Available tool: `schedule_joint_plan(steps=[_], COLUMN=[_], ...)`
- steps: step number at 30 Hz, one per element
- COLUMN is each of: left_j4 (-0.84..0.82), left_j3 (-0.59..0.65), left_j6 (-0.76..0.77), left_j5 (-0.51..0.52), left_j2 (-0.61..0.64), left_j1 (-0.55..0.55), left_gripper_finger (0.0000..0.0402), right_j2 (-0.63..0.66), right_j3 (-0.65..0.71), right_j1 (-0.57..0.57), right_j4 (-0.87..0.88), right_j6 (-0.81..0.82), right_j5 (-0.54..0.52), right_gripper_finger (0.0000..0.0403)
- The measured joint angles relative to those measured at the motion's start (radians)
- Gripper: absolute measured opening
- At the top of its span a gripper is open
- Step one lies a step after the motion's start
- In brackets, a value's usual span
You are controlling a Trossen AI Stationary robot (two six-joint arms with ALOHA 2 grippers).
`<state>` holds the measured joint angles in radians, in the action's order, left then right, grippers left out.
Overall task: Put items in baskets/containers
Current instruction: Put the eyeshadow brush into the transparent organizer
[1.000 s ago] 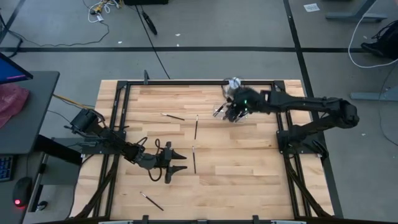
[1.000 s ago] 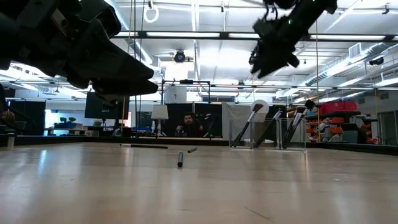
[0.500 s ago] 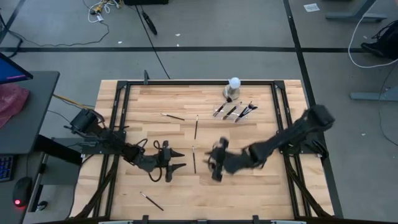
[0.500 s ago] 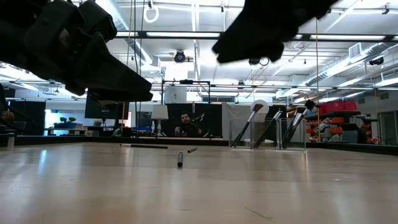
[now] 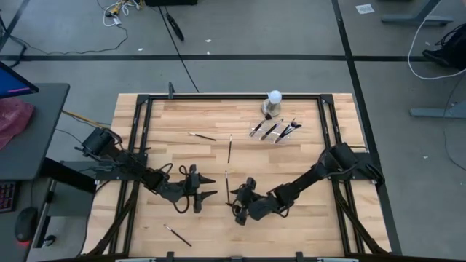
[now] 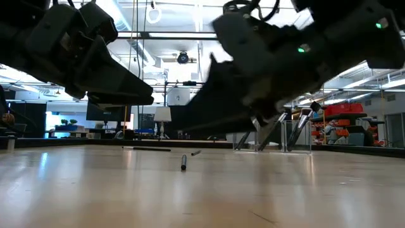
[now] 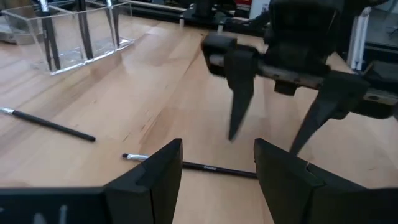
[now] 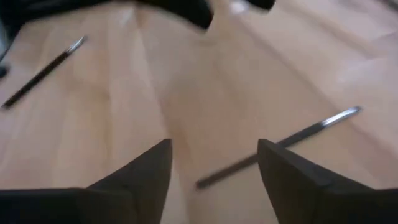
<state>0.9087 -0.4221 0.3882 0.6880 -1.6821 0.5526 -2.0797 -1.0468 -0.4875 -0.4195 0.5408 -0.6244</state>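
My right gripper (image 5: 239, 206) hangs low over the pale wooden bench (image 5: 291, 167), near its front middle, with the dark arm stretched back toward the right-hand frame. Its two dark fingers (image 8: 140, 180) are spread wide apart and hold nothing; between them and just ahead lies a thin dark-handled makeup brush with a silver ferrule (image 8: 280, 144), flat on the wood. In the high view that brush (image 5: 226, 185) lies just beside the gripper, running front to back, between my two grippers.

My left gripper (image 5: 206, 189) waits a little to the left of that brush, its fingers (image 7: 152, 180) also parted and empty, facing the right gripper (image 7: 273, 93) across the brush (image 7: 193, 165).

Other slim dark brushes lie loose on the bench: one (image 5: 229, 148) further back along the middle line, one (image 5: 202, 136) angled to its left, and one (image 5: 177, 234) near the front left corner.

The small clear plastic rectangular tray (image 5: 275, 131) sits at the back of the bench, right of centre, with several brushes (image 5: 270, 130) leaning in it. In the low view they (image 6: 304, 123) stand tilted against its clear walls (image 6: 288, 140). Just behind the tray stands a white ball on a grey round base (image 5: 274, 97).
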Motion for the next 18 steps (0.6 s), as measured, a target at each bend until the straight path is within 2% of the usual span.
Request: schedule_joint_plan(steps=[5,7,18], left_j4=[-0.015,-0.018,-0.030], left_j3=[0.000,0.000,0.000], left_j6=[0.030,0.050,0.073], left_j5=[0.035,0.043,0.042], left_j2=[0.000,0.000,0.000], left_j1=[-0.001,-0.001,-0.001], left_gripper_finger=[0.0199,0.0199,0.0199], right_j2=[-0.025,-0.033,-0.120], right_j3=[-0.074,-0.091,-0.126], right_j1=[0.015,0.027,0.090], right_j4=[0.122,0.176,0.184], right_j6=[0.041,0.088,0.153], right_j5=[-0.200,-0.249,-0.201], right_gripper_finger=[0.0248,0.0242,0.0206])
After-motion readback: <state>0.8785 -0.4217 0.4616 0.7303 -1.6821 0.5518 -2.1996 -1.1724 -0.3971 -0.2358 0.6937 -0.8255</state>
